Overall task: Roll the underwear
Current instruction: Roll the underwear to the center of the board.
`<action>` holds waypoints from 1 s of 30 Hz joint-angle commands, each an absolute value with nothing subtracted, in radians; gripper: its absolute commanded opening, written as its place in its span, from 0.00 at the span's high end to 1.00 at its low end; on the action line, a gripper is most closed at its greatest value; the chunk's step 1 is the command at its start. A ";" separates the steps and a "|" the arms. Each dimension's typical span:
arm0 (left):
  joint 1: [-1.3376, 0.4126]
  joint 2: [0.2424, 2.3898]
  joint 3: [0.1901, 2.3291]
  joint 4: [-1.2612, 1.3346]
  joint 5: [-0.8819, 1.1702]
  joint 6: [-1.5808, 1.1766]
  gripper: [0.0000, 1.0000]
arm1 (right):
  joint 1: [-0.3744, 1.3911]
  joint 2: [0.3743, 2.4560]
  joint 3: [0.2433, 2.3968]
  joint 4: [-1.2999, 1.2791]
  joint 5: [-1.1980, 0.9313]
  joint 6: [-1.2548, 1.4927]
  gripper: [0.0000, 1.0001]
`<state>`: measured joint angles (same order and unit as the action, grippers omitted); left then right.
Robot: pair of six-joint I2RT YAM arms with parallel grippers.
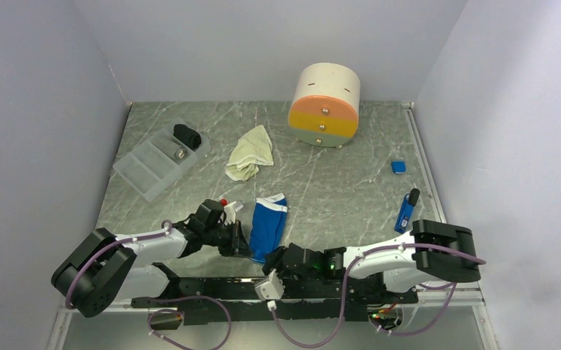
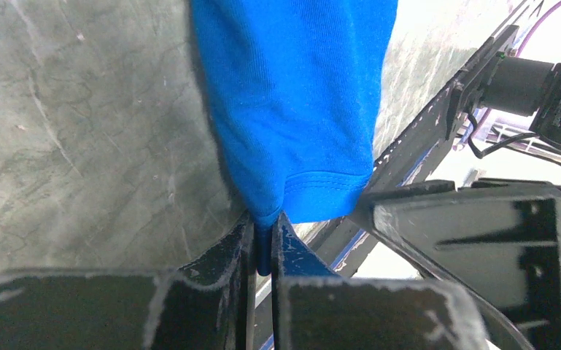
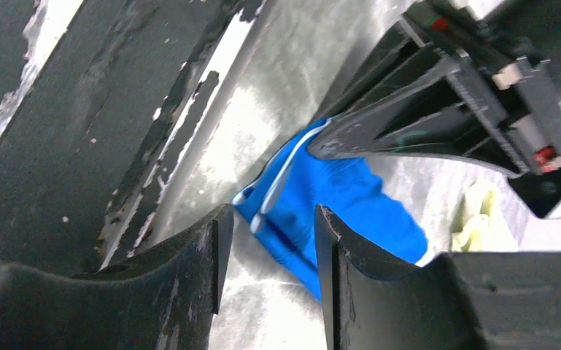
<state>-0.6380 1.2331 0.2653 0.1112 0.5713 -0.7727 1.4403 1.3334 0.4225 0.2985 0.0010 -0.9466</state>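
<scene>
My left claw [image 2: 264,227] is pinched shut on the blue underwear [image 1: 269,224], with a corner of its near hem clamped between the pads. In the left wrist view the garment runs away from the jaws along the counter [image 1: 335,189]. From above it lies as a long strip, not rolled.

My right claw [image 3: 268,240] sits just beside the same near end. Its jaws stand apart and nothing is clamped in them. Through the gap I see a white-trimmed edge of the blue cloth on the counter just past the fingertips. The 2 claws are close together by the counter's near edge.

The cream underwear [image 1: 250,153] lies crumpled farther back, apart from the blue one, and neither claw touches it. Behind it to the right stands a round drawer unit [image 1: 325,106] with 3 knobs. At back left, a clear divided tray [image 1: 149,171] holds a black rolled bundle [image 1: 187,135]. A small blue block [image 1: 398,166] and a blue pen-like tool [image 1: 407,210] lie toward the right side.
</scene>
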 commanded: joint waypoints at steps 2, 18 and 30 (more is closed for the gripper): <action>-0.632 1.228 0.281 0.018 0.534 -0.712 0.95 | 1.423 1.345 0.437 0.301 0.013 -0.959 0.52; -0.626 1.245 0.276 0.035 0.538 -0.714 0.95 | 1.403 1.416 0.429 0.305 -0.065 -0.947 0.60; -0.624 1.227 0.242 0.040 0.565 -0.725 0.92 | 1.402 1.491 0.392 0.525 -0.023 -0.944 0.70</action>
